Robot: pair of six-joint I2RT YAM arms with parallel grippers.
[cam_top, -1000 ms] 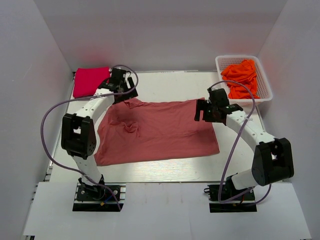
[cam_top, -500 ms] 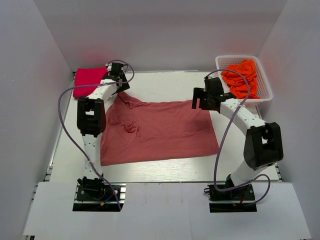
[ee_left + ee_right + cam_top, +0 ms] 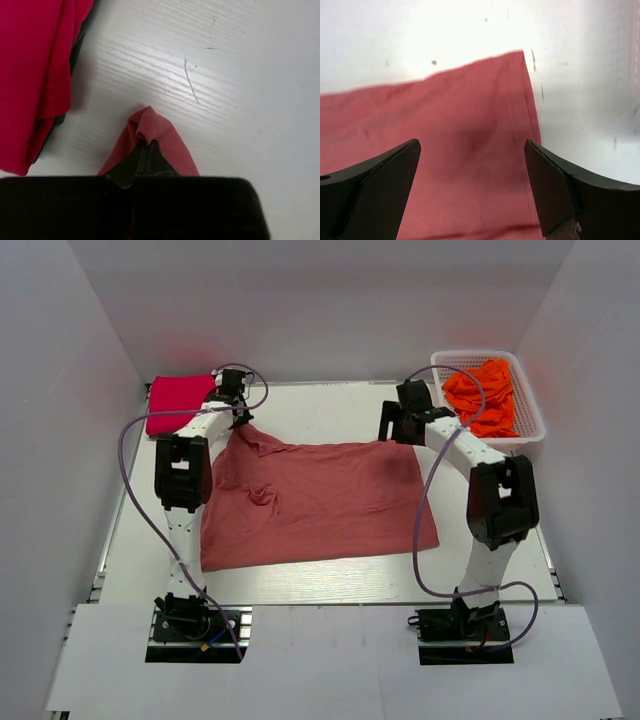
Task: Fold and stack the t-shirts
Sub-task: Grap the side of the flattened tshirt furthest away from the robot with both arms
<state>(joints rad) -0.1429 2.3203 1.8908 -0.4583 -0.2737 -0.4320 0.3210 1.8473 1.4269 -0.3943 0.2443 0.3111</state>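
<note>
Salmon-pink cotton, the t-shirt [image 3: 320, 500] lies spread flat on the bench [image 3: 330, 410], its long axis running left to right between the two arms. Just left of the left jaws sits the folded crimson-pink t-shirt [image 3: 178, 402], apart from the pinch. The left jaws are closed on the salmon shirt's far left corner [image 3: 150, 125], and a small peak of cloth stands up at their tips. The right jaws stand wide apart and hold nothing. The far right corner [image 3: 519, 55] lies ahead of them, nearer the right-hand jaw, with cloth spanning the gap below. I judge the right jaws must drop forward onto that corner so the far edge can be lifted from both ends. Further to their right, orange t-shirts [image 3: 485, 395] wait in the basket [image 3: 533, 410].
</note>
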